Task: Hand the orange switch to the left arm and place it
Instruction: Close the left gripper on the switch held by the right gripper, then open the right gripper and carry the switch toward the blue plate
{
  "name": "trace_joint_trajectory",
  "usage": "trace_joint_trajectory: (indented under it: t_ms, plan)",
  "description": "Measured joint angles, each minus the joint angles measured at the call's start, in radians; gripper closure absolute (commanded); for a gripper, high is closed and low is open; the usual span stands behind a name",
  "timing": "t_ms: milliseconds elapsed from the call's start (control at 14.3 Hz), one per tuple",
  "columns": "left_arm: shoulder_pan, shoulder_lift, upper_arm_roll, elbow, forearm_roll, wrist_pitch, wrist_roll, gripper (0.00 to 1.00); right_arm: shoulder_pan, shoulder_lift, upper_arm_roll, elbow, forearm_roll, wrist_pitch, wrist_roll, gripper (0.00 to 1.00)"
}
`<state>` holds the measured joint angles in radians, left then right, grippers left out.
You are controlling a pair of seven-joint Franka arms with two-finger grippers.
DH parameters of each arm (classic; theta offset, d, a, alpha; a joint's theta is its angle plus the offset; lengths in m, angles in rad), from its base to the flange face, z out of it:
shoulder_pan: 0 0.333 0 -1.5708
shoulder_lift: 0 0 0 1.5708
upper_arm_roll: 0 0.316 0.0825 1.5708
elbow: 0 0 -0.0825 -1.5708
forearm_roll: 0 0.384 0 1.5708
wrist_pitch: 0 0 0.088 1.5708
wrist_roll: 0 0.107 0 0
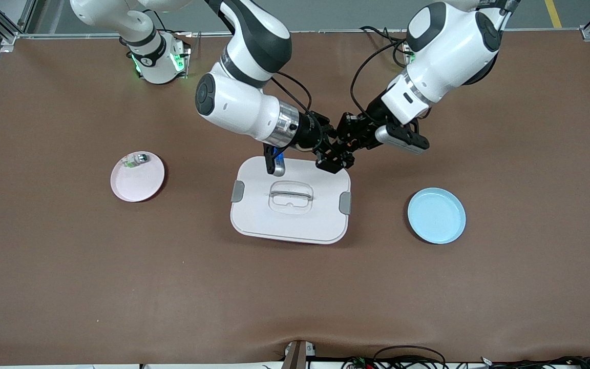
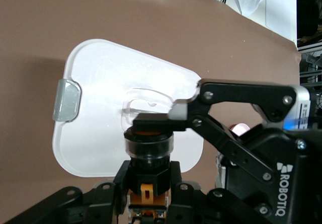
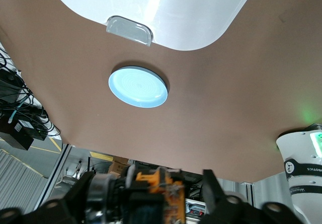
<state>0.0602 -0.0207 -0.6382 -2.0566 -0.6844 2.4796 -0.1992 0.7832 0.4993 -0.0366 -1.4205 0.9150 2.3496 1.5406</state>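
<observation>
My left jaws (image 2: 148,183) are clamped together on the orange-tan rear of the orange switch (image 2: 149,146). Its long axis runs straight out from them, orange cap leading (cap toward the lid below, as my left wrist view shows it). My right jaws (image 3: 149,189) stand apart around the same part. One finger lies across the cap end, while the other shows a gap beside the body in my right wrist view. I judge that grip let go, so the left arm alone carries the switch.

In the upper middle of the front view both sets of jaws meet in the air over the upper edge of the box (image 1: 254,215), at its corner toward the left arm's end. The blue plate (image 1: 437,215) lies on the counter (image 1: 69,282) toward that same end, well apart from the box. So the coming move likely turns on my right jaws drawing back off the cap along that axis, then the left arm carrying the switch clear of the lid.
</observation>
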Motion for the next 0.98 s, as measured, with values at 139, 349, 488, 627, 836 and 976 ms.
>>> trace_joint_trajectory:
  t_ms: [139,349,488,627,836,976]
  plan:
    - [0.011,0.001,0.000,0.001,0.000,-0.013,0.000,1.00,0.000,0.001,-0.002,0.000,0.000,0.003,0.000,0.00]
    - [0.018,0.004,0.000,0.001,0.014,-0.033,0.001,1.00,-0.002,0.001,-0.011,0.005,-0.024,-0.027,-0.004,0.00]
    - [0.020,0.004,-0.001,0.001,0.035,-0.062,0.001,1.00,-0.011,0.000,-0.016,0.021,-0.095,-0.101,-0.020,0.00]
    - [0.046,0.004,0.004,0.004,0.082,-0.060,0.000,1.00,-0.035,-0.020,-0.021,0.021,-0.141,-0.237,-0.064,0.00]
    - [0.089,0.005,0.008,0.009,0.149,-0.072,0.001,1.00,-0.083,-0.083,-0.023,-0.029,-0.191,-0.332,-0.178,0.00]
    - [0.112,0.005,0.009,0.021,0.214,-0.108,0.002,1.00,-0.101,-0.155,-0.024,-0.118,-0.250,-0.343,-0.269,0.00]
